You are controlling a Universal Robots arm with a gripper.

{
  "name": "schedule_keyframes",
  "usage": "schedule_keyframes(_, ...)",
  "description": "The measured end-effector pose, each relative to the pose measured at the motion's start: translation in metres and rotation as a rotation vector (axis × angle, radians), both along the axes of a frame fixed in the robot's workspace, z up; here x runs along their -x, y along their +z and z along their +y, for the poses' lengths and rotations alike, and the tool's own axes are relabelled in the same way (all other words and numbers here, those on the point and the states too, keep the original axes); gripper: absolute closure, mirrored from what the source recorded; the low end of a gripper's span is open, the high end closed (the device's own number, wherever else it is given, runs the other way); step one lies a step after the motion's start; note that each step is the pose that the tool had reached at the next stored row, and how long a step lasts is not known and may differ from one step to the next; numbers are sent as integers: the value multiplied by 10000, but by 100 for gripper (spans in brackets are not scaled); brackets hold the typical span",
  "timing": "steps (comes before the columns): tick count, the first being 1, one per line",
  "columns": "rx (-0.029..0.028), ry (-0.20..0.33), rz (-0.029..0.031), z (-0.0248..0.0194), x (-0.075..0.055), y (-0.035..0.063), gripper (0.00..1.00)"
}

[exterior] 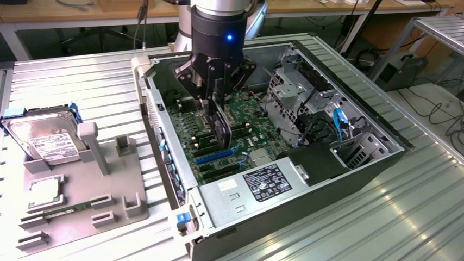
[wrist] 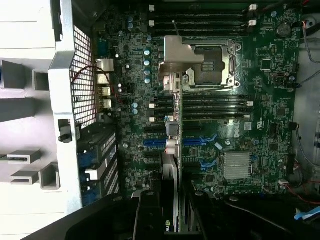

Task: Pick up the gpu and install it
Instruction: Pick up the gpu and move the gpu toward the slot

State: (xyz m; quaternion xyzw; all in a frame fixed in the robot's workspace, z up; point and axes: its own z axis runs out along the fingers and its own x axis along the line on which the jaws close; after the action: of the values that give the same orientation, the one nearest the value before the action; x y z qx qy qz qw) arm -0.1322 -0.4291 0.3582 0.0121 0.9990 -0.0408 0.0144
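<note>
Glare washes out the ribbed table (exterior: pixel 65 87); the motherboard (wrist: pixel 260 130) sits dim.

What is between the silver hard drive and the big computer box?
Two grey upright posts of the parts holder stand between the hard drive and the computer case, seen in the exterior view.

Ribbed silver metal desk (exterior: pixel 406 217), washed with glare toward the exterior view's left. Beyond its far edge, wooden-topped benches (exterior: pixel 73 11) on pale legs, with cables (exterior: pixel 101 31) dangling in the shadow beneath. At the exterior view's right, a slatted metal shelf (exterior: pixel 442 24), a black box (exterior: pixel 402 68) under it, and loose wires (exterior: pixel 440 111) trailing over grey floor (exterior: pixel 419 102).
</note>
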Motion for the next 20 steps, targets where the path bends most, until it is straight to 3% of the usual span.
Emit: schedule_keyframes(20,9,45,2,24,-171,-32,74)
